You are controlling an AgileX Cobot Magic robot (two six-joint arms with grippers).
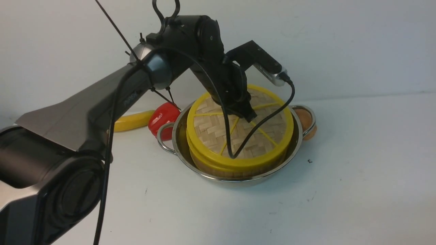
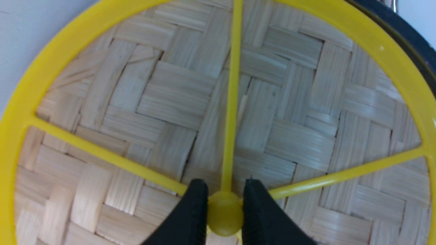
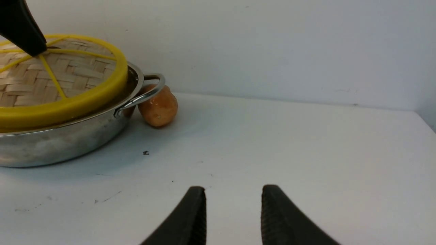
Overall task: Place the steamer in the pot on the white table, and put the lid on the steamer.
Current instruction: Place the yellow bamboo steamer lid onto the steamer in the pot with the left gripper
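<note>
Only one marking shows: pale raised lettering on the left arm link in the front view, possibly "PiPER", too dim to read surely. Nothing else carries legible text.

We record a plain pale grey-white matte back wall, unbroken and without markings beyond faint scuffs. It meets a flat white tabletop along a soft straight seam running across the front view. The tabletop carries a few small dark specks and light scratches. We note even, diffuse lighting from above, casting soft grey shadows on the surface. In the right wrist view the same wall and tabletop appear, with the table's far edge visible at one corner.
</note>
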